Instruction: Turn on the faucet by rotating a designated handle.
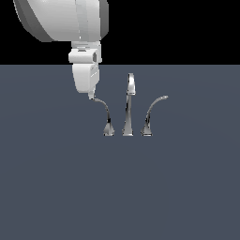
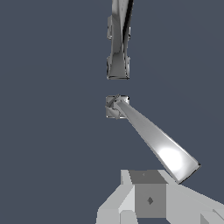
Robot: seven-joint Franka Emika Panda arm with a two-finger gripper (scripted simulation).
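Note:
The chrome faucet stands on the grey floor, with its tall spout (image 1: 129, 105) in the middle. The handle (image 1: 105, 115) is the thin lever on the exterior view's left, and its tip arcs leftward. My gripper (image 1: 91, 95) hangs straight down with its fingertips at the handle's tip; the fingers look pressed together with nothing between them. In the wrist view the handle (image 2: 153, 140) runs from its flared base (image 2: 116, 106) to its broad tip just off my gripper (image 2: 146, 183). The spout (image 2: 119, 43) lies beyond it.
The mirror-image lever (image 1: 151, 115) arcs rightward on the exterior view's right of the spout. The grey floor (image 1: 56, 187) spreads flat around the set.

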